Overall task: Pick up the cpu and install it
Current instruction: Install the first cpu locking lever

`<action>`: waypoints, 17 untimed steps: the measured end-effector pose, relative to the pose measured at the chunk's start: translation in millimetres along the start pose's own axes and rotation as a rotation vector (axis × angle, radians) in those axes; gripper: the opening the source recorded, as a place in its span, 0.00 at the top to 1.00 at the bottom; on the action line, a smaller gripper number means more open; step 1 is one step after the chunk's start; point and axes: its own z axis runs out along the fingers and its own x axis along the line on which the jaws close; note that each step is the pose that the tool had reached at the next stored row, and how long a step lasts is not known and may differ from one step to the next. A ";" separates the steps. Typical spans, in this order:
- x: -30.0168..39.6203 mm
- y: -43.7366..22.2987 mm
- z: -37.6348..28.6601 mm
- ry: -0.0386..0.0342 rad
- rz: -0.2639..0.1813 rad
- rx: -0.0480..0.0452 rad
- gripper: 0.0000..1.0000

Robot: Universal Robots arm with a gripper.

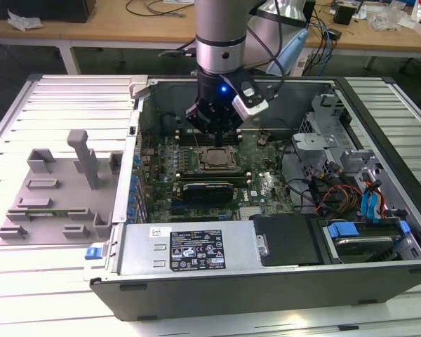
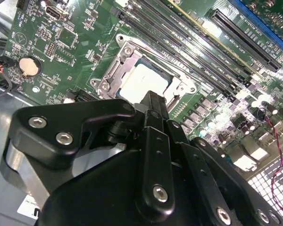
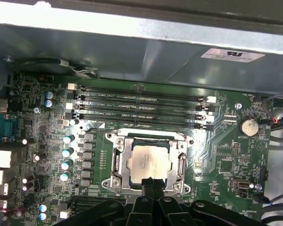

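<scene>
- The robot arm [image 1: 223,35] reaches straight down into the open computer case [image 1: 266,288], its wrist vertical over the motherboard [image 1: 266,186].
- The gripper [image 3: 151,181] hangs low over the board with its black fingers drawn together to a single narrow tip [image 2: 153,100], and nothing is seen between them.
- The cpu [image 3: 148,162] lies flat in the socket frame [image 3: 118,160], silvery top up, and in both wrist views the fingertip overlaps its nearer edge; whether they touch cannot be told.
- The metal frame closes round the chip on all sides, leaving only a thin gap at its rim [image 2: 141,82].
- Beyond the socket run four long memory slots [image 3: 139,106], close beside the frame, with a coin cell battery [image 3: 248,126] off to one side.
- Farther on, the grey case wall [image 3: 155,56] rises past the slots.
- In the exterior view, the power supply [image 1: 189,249] borders the board on the near side, a drive cage [image 1: 351,168] crowds the exterior view's right, and a grey fixture plate [image 1: 56,189] lies outside the case at the exterior view's left.
</scene>
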 end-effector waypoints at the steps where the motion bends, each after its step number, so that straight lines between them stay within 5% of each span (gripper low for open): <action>1: 0.0 0.0 -0.4 -0.0002 0.000 -0.0003 0.89; 4: 0.0 0.0 -1.0 -0.0001 0.000 -0.0001 0.89; 17: 20.1 1.6 -2.1 -0.0001 0.000 -0.0001 0.89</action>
